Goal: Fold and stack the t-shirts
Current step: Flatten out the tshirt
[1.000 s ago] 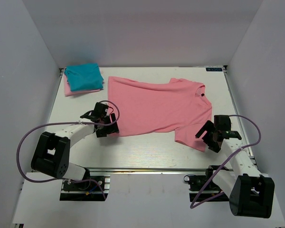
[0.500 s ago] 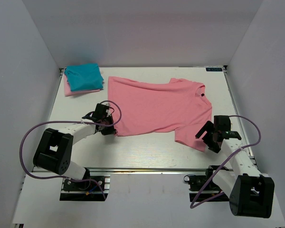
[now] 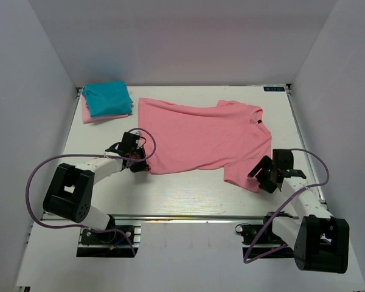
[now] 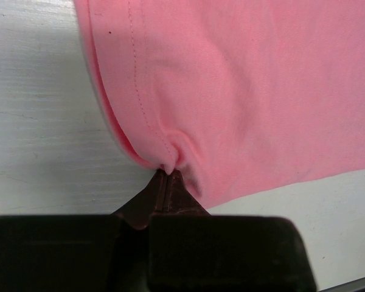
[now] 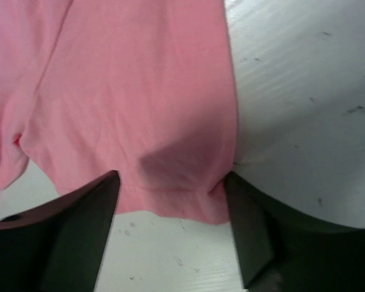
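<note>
A salmon-pink t-shirt [image 3: 201, 137] lies spread flat across the middle of the table, neck to the right. My left gripper [image 3: 141, 168] sits at its near left hem corner, shut on a pinch of the hem; the left wrist view shows the fingertips [image 4: 169, 173] pressed together with the cloth [image 4: 231, 91] puckered between them. At the near right sleeve, my right gripper [image 3: 260, 177] stands open, its jaws either side of the sleeve's hem [image 5: 170, 207]. A folded teal-blue t-shirt [image 3: 107, 98] rests on a folded pale pink one [image 3: 91, 116] at the far left corner.
The white table [image 3: 188, 194] is boxed in by pale walls on three sides. A metal rail [image 3: 188, 216] runs along its near edge by the arm bases. Purple cables [image 3: 30, 182] loop out from both arms.
My left gripper has closed on the hem corner. The right gripper has edged forward onto the sleeve and its jaws have narrowed somewhat.
</note>
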You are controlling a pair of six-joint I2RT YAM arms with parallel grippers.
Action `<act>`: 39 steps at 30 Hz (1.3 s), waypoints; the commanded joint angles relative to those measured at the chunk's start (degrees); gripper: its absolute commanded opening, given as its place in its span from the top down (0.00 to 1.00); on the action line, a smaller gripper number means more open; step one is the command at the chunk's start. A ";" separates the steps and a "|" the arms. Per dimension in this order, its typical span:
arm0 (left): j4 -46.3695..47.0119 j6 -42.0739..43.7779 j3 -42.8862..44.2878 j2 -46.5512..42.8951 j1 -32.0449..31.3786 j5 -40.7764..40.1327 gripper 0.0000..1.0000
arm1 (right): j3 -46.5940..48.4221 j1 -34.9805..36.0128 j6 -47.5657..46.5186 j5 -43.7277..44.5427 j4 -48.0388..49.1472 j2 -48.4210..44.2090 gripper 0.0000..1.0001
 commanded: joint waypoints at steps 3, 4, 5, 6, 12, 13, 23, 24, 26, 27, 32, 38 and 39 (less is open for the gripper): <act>-0.84 0.69 1.23 0.59 -0.18 -1.08 1.00 | -3.63 0.31 0.96 -5.42 3.71 3.37 0.46; -0.84 0.69 1.23 0.59 -0.18 -1.08 1.00 | -3.89 0.22 0.87 -5.77 4.59 3.38 0.55; -0.84 0.69 1.84 0.59 -0.18 -1.08 1.00 | -4.24 0.22 1.04 -6.03 6.43 3.38 0.64; -0.84 0.69 1.85 0.59 -0.18 -1.08 1.00 | -4.25 0.22 0.70 -6.12 6.71 3.03 0.84; -1.89 1.91 3.77 -0.63 -0.18 -1.61 1.00 | -0.92 0.31 -1.15 -4.89 7.67 1.71 1.00; -2.68 1.92 4.83 -0.64 -0.18 -2.13 1.00 | -0.56 0.31 -1.33 -4.72 8.28 1.18 1.00; -4.89 3.77 17.92 -11.35 -0.18 -8.98 1.00 | 13.83 -0.04 -3.70 -1.91 11.80 -8.84 1.00; -6.11 3.77 20.54 -11.36 -0.18 -10.04 1.00 | 16.03 -0.04 -2.66 -1.12 12.24 -8.93 1.00; -7.43 3.24 23.10 -12.15 -0.18 -13.28 1.00 | 19.91 -0.13 -2.65 0.03 12.59 -8.75 1.00; -8.05 3.24 24.34 -12.15 0.60 -13.82 1.00 | 21.40 -0.13 -2.73 2.82 12.51 -8.23 1.00; -9.72 3.94 35.05 -12.15 0.61 -18.13 1.00 | 33.08 -0.22 -3.26 6.70 13.74 -7.87 1.00; -10.86 8.06 48.05 -10.23 0.61 -22.79 1.00 | 46.08 -0.13 -7.99 10.93 12.42 -4.62 1.00; -11.39 8.68 49.64 -9.44 0.61 -22.79 1.00 | 47.16 -0.22 -8.36 11.54 11.81 -4.10 1.00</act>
